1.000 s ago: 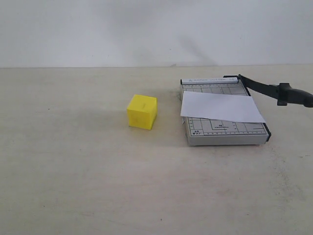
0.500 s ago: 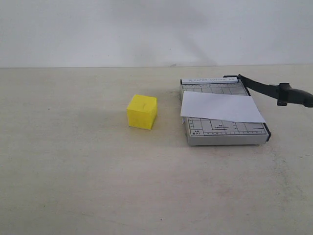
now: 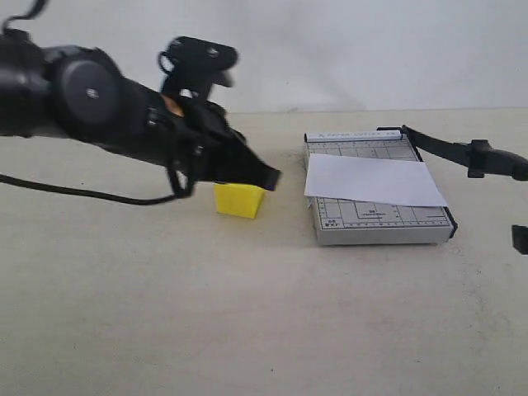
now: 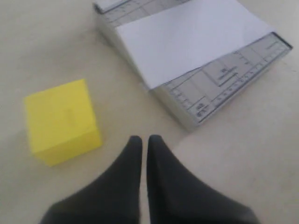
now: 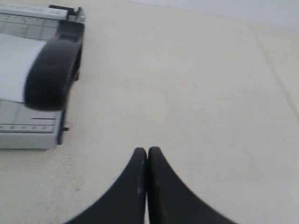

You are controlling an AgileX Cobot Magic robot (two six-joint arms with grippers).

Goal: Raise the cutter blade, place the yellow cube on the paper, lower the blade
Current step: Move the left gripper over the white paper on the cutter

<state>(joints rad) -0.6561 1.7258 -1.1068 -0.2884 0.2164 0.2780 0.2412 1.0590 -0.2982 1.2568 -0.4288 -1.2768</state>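
Observation:
The yellow cube sits on the table left of the grey gridded board; it also shows in the left wrist view. The white paper lies across the board. The cutter blade is tilted up, its thick handle out past the board's right side. My left gripper hovers shut and empty just above and right of the cube, with its fingertips beside the cube. My right gripper is shut and empty, away from the handle, and barely shows at the exterior view's right edge.
The left arm and its cable stretch across the back left of the table. In the left wrist view the board with the paper lies beyond the cube. A white wall stands behind the table.
The left arm has swung in from the left and now hangs over the cube. A bit of the right gripper has appeared at the right edge. Cube, paper and blade have not moved.

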